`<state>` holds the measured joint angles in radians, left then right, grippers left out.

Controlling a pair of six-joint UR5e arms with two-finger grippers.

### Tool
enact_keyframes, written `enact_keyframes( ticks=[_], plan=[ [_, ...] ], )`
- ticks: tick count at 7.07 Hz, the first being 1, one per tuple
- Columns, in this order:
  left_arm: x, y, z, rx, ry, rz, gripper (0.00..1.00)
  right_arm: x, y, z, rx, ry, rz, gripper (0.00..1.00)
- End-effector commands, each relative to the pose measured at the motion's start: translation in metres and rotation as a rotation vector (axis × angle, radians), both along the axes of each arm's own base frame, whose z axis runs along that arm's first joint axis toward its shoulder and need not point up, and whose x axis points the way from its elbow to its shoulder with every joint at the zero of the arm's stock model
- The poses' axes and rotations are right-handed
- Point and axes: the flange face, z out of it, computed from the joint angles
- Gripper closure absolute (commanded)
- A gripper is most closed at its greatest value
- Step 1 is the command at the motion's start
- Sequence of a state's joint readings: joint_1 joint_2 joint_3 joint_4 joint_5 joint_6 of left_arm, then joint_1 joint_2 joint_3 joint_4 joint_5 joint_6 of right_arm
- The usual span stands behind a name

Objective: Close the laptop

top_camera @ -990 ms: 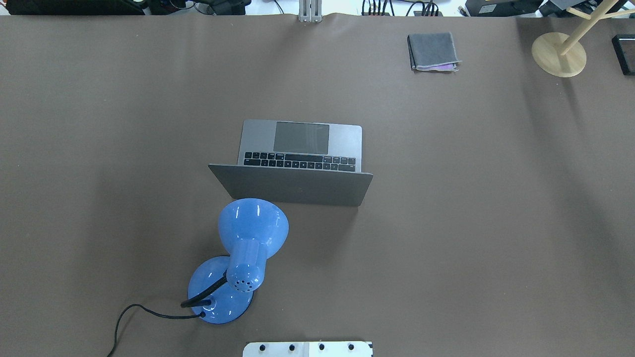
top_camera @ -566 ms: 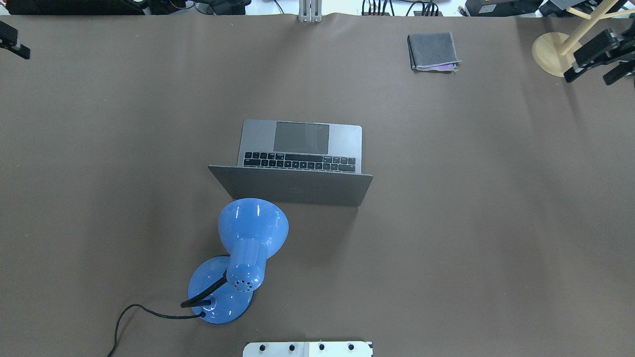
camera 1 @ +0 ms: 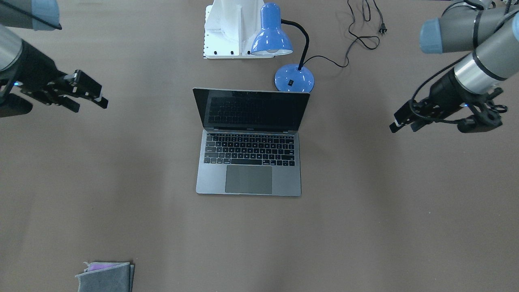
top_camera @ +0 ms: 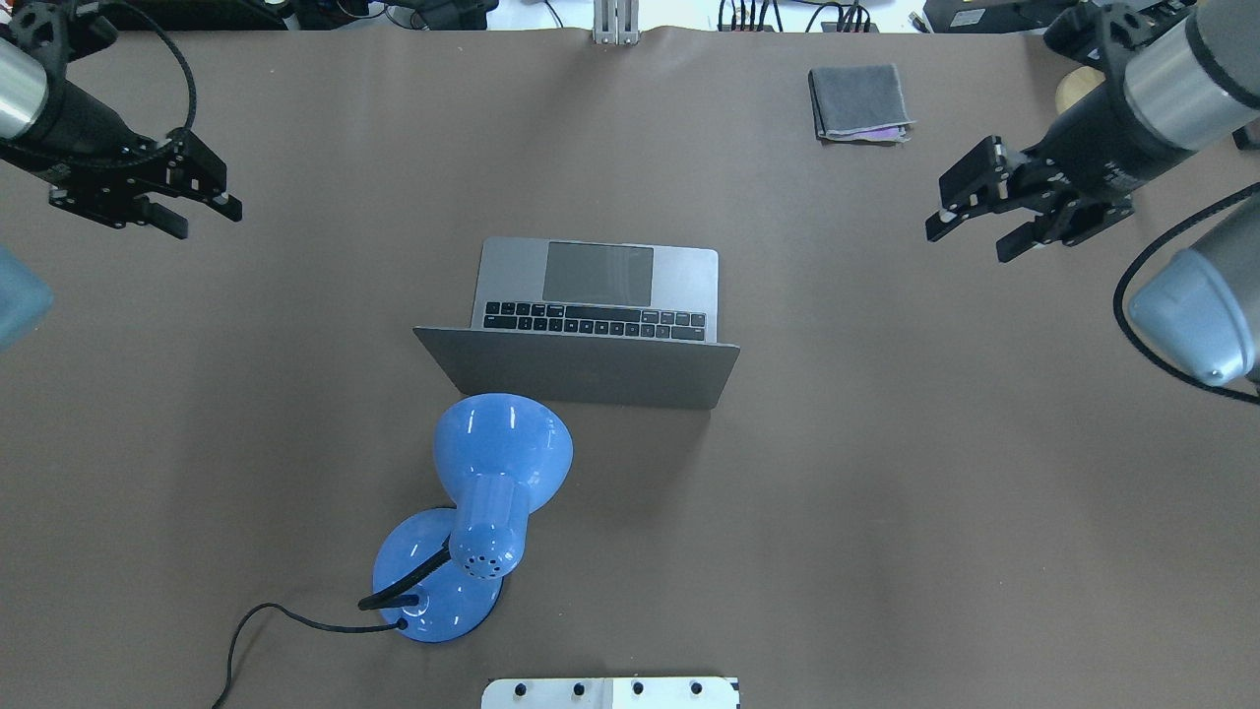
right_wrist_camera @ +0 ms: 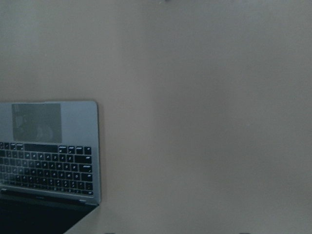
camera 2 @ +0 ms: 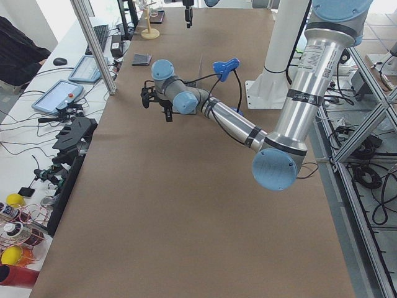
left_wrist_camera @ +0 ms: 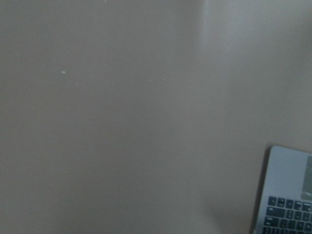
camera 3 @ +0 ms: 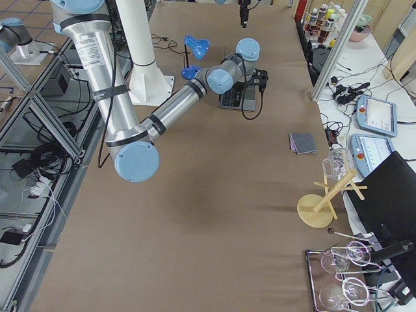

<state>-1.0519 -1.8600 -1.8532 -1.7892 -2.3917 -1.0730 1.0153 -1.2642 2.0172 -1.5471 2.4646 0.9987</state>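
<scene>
An open laptop [top_camera: 591, 325] sits at the middle of the brown bench [top_camera: 886, 443], its dark screen raised and facing the far edge. The back of its lid is turned to the robot's edge, where a blue desk lamp [top_camera: 497, 463] stands just behind it. The left gripper [top_camera: 205, 219] hangs above the bench toward the left edge and the right gripper [top_camera: 970, 243] toward the right edge, both well apart from the laptop, each with its two fingers spread and holding nothing; a folded grey cloth [top_camera: 858, 101] lies near the far edge, toward the far right corner.
</scene>
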Motion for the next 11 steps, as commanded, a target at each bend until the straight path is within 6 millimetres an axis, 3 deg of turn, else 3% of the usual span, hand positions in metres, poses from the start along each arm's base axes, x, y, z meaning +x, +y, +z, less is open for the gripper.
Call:
enact_keyframes(
  ticks=[1,2,4,5,7,8,9,10,11],
  plan=[
    [0.059,0.052,-0.035,-0.055,0.041,0.070,1.00,-0.046,0.075,-0.023,0.049,-0.020,-0.105,0.94],
    [0.078,0.069,-0.040,-0.072,0.046,0.101,1.00,-0.067,0.105,-0.022,0.057,-0.021,-0.172,1.00],
    [0.121,0.103,-0.046,-0.119,0.035,0.141,1.00,-0.116,0.141,-0.024,0.024,0.025,-0.184,1.00],
    [0.147,0.123,-0.060,-0.161,0.043,0.170,1.00,-0.139,0.157,-0.039,0.018,0.031,-0.164,1.00],
    [0.167,0.141,-0.067,-0.214,0.042,0.188,1.00,-0.178,0.188,-0.071,0.013,0.013,-0.153,1.00],
    [0.170,0.139,-0.089,-0.223,0.068,0.176,1.00,-0.191,0.191,-0.081,0.032,0.004,-0.154,1.00],
    [0.175,0.136,-0.101,-0.220,0.082,0.173,1.00,-0.208,0.175,-0.096,0.049,0.002,-0.122,1.00],
    [0.182,0.131,-0.105,-0.220,0.082,0.174,1.00,-0.226,0.154,-0.098,0.052,0.024,-0.094,1.00],
    [0.186,0.127,-0.109,-0.219,0.083,0.173,1.00,-0.230,0.134,-0.101,0.053,0.031,-0.069,1.00]
  ],
)
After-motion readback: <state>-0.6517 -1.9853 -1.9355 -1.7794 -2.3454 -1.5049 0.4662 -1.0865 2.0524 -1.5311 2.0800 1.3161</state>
